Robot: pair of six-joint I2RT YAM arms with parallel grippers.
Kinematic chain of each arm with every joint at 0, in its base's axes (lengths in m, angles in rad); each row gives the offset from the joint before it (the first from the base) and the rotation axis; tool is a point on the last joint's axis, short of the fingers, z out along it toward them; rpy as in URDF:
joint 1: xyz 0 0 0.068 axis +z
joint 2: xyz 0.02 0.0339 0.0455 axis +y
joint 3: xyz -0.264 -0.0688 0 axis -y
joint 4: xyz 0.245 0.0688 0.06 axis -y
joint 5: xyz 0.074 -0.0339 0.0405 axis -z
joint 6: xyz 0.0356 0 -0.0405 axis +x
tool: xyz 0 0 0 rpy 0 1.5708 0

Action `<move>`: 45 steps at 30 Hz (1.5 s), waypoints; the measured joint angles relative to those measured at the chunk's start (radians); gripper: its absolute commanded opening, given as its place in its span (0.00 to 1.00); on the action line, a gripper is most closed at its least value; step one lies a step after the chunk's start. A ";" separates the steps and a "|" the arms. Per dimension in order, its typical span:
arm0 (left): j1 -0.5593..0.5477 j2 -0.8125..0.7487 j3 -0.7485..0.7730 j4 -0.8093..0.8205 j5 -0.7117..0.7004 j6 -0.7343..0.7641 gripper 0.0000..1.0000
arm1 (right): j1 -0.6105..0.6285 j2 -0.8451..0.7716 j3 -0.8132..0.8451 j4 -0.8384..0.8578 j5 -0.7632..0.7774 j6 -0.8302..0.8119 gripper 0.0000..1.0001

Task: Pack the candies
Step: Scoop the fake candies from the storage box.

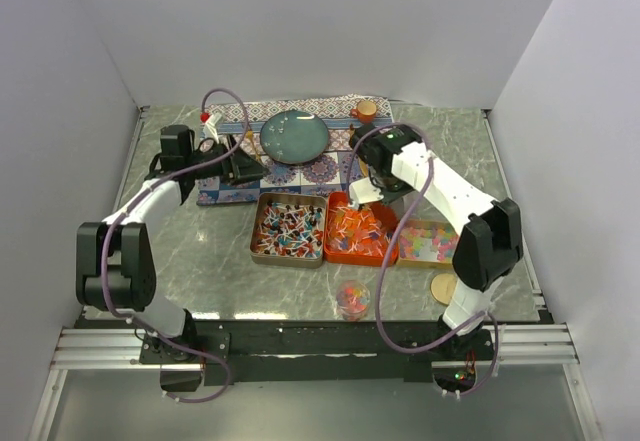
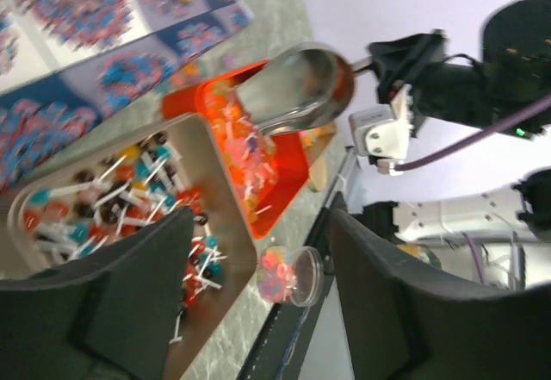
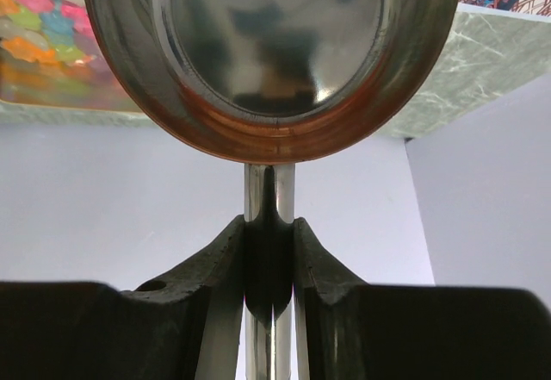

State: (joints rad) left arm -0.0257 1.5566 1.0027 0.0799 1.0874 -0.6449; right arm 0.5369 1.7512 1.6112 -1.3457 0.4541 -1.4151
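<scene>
Right hand (image 3: 269, 235) pinches shiny oval metal scoop (image 3: 275, 52).

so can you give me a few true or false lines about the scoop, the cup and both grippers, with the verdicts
1. The right gripper clamps the handle of the scoop. True.
2. The scoop lies flat on the table. False: it is held up over the orange tray.
3. The left gripper is shut on a candy. False: it is open and holds nothing.
4. The small clear cup has candies in it. True.
</scene>
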 measured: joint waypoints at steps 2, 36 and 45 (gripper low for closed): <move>0.000 -0.024 -0.041 -0.021 -0.043 0.019 0.50 | 0.017 0.017 0.000 0.002 0.035 0.012 0.00; 0.007 -0.084 -0.489 -0.045 -0.608 -0.089 0.01 | 0.161 0.091 -0.109 -0.001 0.085 0.154 0.00; -0.040 -0.071 -0.494 -0.011 -0.596 -0.103 0.01 | 0.161 0.198 -0.019 -0.025 -0.010 0.211 0.00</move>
State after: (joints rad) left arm -0.0658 1.4860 0.5087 0.0685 0.4911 -0.7475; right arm 0.6979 1.9495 1.5917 -1.3705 0.4438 -1.2045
